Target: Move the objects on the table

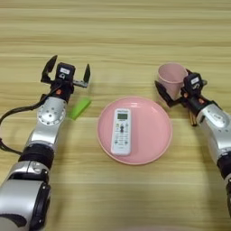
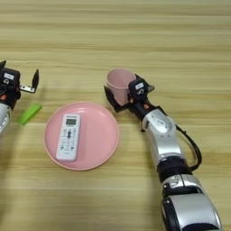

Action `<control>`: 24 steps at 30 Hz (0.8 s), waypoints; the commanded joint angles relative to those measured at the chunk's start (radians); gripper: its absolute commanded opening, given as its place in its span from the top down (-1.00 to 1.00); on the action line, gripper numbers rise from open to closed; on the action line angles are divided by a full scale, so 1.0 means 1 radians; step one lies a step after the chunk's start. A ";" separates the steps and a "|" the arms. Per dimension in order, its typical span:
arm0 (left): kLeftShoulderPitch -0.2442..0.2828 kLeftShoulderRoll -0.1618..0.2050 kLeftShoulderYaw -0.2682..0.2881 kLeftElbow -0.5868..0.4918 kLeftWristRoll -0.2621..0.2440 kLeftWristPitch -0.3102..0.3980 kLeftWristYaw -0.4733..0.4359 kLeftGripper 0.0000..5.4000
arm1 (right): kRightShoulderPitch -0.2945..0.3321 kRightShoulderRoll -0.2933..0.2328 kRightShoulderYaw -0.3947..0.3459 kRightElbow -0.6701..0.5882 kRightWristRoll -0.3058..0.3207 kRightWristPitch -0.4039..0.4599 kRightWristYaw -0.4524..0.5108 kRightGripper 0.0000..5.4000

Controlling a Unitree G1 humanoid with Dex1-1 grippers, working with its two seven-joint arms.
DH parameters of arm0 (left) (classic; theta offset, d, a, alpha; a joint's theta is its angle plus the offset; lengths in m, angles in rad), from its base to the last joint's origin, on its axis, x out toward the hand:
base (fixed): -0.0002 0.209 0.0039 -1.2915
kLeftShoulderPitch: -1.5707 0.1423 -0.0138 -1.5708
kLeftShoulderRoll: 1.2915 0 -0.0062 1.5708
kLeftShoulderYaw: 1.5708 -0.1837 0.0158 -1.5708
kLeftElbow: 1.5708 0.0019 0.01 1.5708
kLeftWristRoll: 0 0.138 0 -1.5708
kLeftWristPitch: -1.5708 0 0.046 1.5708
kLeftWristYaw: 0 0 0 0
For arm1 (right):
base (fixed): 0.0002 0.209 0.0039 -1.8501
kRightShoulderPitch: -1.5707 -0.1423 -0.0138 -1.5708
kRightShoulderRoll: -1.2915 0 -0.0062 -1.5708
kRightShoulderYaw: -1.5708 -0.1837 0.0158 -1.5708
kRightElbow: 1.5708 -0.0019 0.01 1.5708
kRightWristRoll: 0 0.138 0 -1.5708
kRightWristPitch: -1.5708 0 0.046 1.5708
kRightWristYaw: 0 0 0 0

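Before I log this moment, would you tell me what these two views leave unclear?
- Right hand: whether its fingers actually press the cup; one finger is mostly hidden behind the hand's own camera in both views.
- Cup's inside: its bottom is hidden by the rim.
- Remote on the plate: button labels too small.

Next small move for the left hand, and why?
Probably lower the left hand back onto the green block. Its fingers are spread and empty just beyond the block, while the right hand is already at the pink cup.
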 commanded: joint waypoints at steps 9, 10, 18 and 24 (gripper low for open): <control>-0.019 0.000 0.000 0.010 0.004 -0.012 -0.003 -1.00 | -0.006 0.010 -0.028 -0.030 0.035 -0.031 0.010 -0.99; -0.020 0.000 0.000 0.011 0.004 -0.013 -0.003 -1.00 | -0.006 0.010 -0.029 -0.032 0.037 -0.033 0.011 -0.99; -0.021 0.001 0.001 0.014 0.004 -0.015 -0.004 -1.00 | -0.003 0.015 -0.038 -0.047 0.053 -0.049 0.018 -0.99; -0.022 0.001 0.001 0.017 0.004 -0.017 -0.004 -1.00 | 0.002 0.025 -0.055 -0.076 0.090 -0.065 0.039 -0.99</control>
